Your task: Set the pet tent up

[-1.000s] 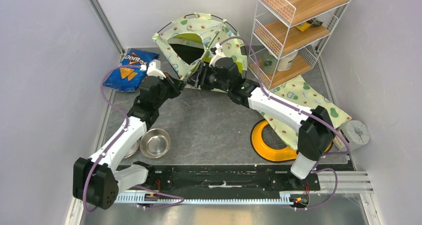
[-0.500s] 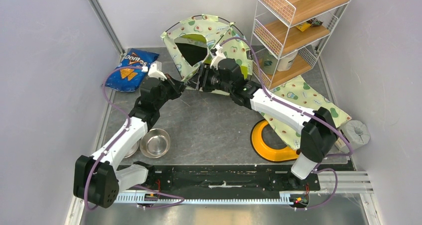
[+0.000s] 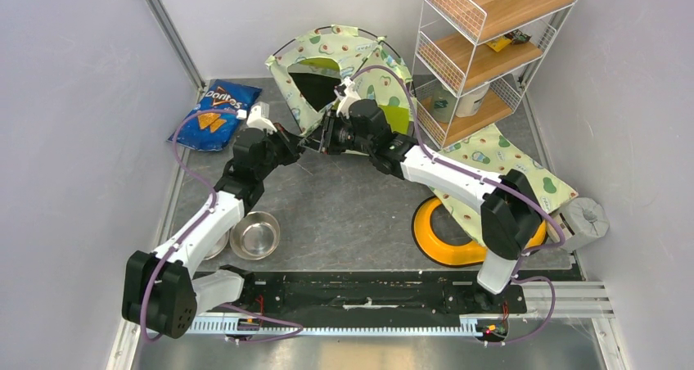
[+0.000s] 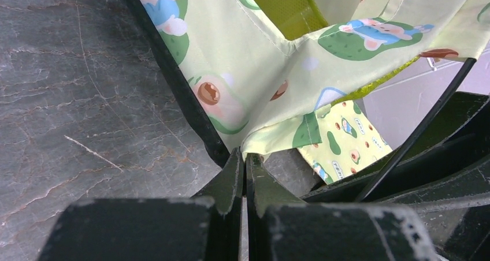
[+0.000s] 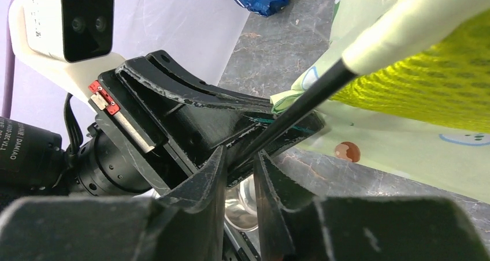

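The pet tent (image 3: 360,59) stands at the back of the table, pale green with avocado print, lime lining and thin black poles. My left gripper (image 3: 304,143) is at its front left corner, and in the left wrist view it (image 4: 244,157) is shut on the tip of that fabric corner (image 4: 260,140). My right gripper (image 3: 323,137) faces it from the right. In the right wrist view it (image 5: 240,154) is open by a narrow gap, with the end of a black pole (image 5: 300,102) running down between its fingertips, close against the left gripper's body (image 5: 190,116).
A blue Doritos bag (image 3: 211,116) lies at the back left and a steel bowl (image 3: 254,234) sits near the left arm. On the right a matching flat mat (image 3: 499,161) lies over a yellow dish (image 3: 434,239), beside a grey roll (image 3: 585,218). A wire shelf (image 3: 483,51) stands at the back right.
The tent has shifted right and stands more upright. My right gripper has stayed close to the left gripper and its jaws have narrowed round the pole end. The left grip holds.
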`<state>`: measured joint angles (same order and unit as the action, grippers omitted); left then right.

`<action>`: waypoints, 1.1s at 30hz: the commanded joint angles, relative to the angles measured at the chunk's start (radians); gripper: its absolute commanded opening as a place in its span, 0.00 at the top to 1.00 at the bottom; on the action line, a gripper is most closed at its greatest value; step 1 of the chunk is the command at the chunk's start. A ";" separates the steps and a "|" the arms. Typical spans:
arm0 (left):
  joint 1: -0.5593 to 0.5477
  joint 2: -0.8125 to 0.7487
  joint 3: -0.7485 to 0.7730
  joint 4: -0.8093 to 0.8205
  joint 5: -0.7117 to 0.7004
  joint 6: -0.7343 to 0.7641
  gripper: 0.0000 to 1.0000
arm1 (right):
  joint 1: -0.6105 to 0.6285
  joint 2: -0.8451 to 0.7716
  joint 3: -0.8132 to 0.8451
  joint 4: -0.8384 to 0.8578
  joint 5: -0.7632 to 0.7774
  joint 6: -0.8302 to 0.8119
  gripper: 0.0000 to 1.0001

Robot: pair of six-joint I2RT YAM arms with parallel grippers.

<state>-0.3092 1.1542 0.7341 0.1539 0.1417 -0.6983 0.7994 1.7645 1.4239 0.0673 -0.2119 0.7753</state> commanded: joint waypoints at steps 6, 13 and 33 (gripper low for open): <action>0.001 -0.009 -0.017 0.066 0.057 0.061 0.98 | 0.006 0.008 0.017 0.046 0.080 -0.019 0.73; 0.002 -0.010 -0.045 0.093 0.066 0.081 0.98 | 0.003 -0.028 -0.025 0.076 0.156 -0.014 1.00; 0.001 -0.068 -0.283 0.359 0.061 0.195 0.98 | -0.158 -0.087 -0.060 0.221 0.287 0.057 1.00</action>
<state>-0.3149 1.0954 0.4953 0.5426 0.2100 -0.5728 0.7368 1.7031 1.3319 0.1574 -0.1364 0.8551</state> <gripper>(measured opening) 0.036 0.021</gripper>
